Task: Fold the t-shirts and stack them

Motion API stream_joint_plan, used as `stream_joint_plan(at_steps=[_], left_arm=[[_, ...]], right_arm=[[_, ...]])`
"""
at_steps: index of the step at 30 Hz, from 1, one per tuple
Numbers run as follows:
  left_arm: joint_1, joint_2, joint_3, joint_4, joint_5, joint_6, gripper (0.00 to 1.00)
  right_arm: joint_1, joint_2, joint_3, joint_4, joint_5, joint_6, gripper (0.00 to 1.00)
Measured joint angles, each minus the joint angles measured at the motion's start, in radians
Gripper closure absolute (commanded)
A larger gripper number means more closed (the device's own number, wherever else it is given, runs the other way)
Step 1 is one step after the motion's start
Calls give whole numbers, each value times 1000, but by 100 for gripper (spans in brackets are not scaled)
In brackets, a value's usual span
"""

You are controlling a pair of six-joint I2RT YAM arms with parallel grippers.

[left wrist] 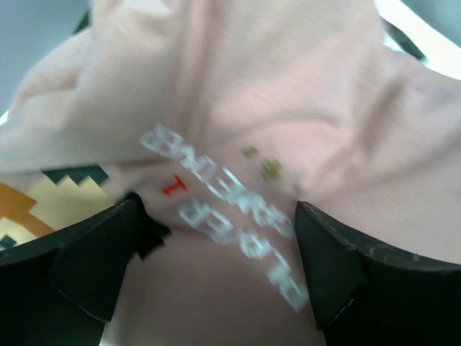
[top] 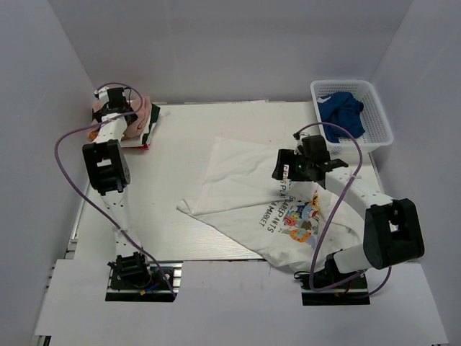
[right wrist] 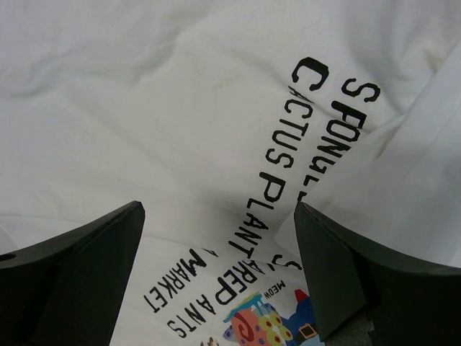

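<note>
A large white t-shirt [top: 245,191] with black lettering and a colourful cartoon print lies crumpled across the table's right half. My right gripper [top: 282,171] hovers open just above its printed chest; in the right wrist view the lettering on the white t-shirt [right wrist: 216,130] shows between the spread fingers [right wrist: 86,267]. A pink t-shirt [top: 144,115] lies bunched on a small pile at the back left. My left gripper [top: 115,97] stands over it, open; the left wrist view fills with the pink t-shirt [left wrist: 274,94], the fingers [left wrist: 331,259] wide apart and close to the cloth.
A white plastic basket [top: 374,115] at the back right holds a blue garment [top: 341,114]. Under the pink cloth lies folded cloth in white and dark green. White walls enclose the table [top: 180,158] on three sides.
</note>
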State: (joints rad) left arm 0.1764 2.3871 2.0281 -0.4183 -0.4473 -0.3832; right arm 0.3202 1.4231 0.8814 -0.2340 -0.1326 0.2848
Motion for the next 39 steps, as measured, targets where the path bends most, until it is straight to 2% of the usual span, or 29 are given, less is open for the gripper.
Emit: stream_joint_plan(at_steps=[4,9,13,16,19,21,26,28,30,34,35,36,38,39], left_arm=[[-8,-105,-52,-42,118,32,0],[-50,-435,-288,-2,335,44,0],[-154,-685,-434,69,460,35,0],[-271,-719,-449,113,494,32,0],[-382,-639,-441,113,496,35,0],[-443,-522,-397,74,475,40,0],[-522,-136,-113,-90,391,50,0],[-535,-31,-27,-129,371,53,0],[-546,40,24,-157,343,69,0],[-565,63,83,-163,337,70,2],[-569,64,86,-161,338,71,6],[-571,66,89,-159,340,72,22],[-577,74,91,-151,351,77,37],[-580,80,90,-148,357,82,52]], right_arm=[[0,-38,-1,-6,4,-2,10],[0,-148,-18,-18,101,35,10],[-21,-209,-28,-69,241,99,10],[-53,-216,-34,-101,317,125,10],[-89,-217,-58,-134,374,130,10],[-110,-217,-74,-151,397,124,10],[-143,-213,-82,-158,387,106,10],[-144,-213,-85,-140,363,90,10],[-144,-210,-86,-123,345,72,10],[-144,-179,-85,-90,335,43,10],[-144,-162,-84,-86,338,40,10],[-144,-142,-81,-85,343,39,10],[-144,-98,-71,-90,367,40,10],[-144,-77,-64,-94,380,41,10]])
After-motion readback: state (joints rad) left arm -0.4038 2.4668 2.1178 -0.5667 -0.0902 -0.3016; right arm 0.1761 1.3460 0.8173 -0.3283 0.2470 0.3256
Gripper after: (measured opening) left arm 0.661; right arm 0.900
